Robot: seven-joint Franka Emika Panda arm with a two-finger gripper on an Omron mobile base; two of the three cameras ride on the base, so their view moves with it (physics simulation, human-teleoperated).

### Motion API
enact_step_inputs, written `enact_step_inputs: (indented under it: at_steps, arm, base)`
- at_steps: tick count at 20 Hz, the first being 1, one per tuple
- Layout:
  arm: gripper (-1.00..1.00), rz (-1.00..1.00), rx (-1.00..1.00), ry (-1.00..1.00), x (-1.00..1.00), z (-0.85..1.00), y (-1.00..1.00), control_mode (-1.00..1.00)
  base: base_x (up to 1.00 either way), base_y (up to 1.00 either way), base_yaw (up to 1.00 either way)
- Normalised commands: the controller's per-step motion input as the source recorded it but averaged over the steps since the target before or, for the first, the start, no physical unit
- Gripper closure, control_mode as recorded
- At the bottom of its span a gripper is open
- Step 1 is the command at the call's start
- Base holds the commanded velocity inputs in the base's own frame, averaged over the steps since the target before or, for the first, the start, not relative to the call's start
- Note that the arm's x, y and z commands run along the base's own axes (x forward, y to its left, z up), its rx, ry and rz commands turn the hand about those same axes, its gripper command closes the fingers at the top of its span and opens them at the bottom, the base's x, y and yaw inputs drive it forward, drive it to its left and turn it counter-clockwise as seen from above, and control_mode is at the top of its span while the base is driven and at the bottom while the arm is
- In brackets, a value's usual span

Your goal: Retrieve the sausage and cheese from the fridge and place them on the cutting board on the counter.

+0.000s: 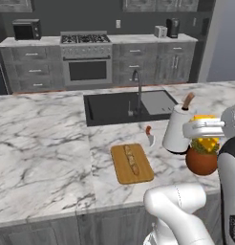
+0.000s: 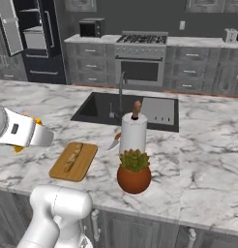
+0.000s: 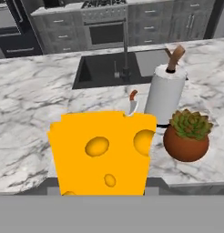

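My end effector (image 3: 102, 193) is closed on the cheese (image 3: 102, 152), up in the air over the bench (image 1: 43, 143). The cutting board (image 1: 120, 171) lies on the bench to my left and lower down, its long side pointing away from me. A tan bread-like piece (image 1: 133, 161) lies on the board.

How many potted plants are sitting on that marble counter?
1. A green succulent in a round terracotta pot stands on the white-grey marble counter, right in front of the white paper towel roll, right of the tan wooden cutting board. None seems hidden.
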Motion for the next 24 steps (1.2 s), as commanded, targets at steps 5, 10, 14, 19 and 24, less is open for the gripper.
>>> enact_step_inputs:
  at_steps: [5,10,14,19,24]
  arm:
    - [1.00,0.02,0.03,0.71,0.98,-0.43,0.00,-1.00]
    - [1.00,0.04,0.03,0.62,1.00,-0.66,0.00,-1.00]
    - [1.00,0.07,0.00,0.37,1.00,-0.94,0.03,-1.00]
    - [1.00,0.05,-0.05,0.06,0.91,-0.86,0.23,-1.00]
    - [1.00,0.05,-0.08,0.00,0.68,-0.75,0.22,-1.00]
  base:
    - [0.00,0.00,0.00]
    - [0.00,0.00,0.00]
    - [0.00,0.00,0.00]
    - [0.00,0.00,0.00]
    - [0.00,0.00,0.00]
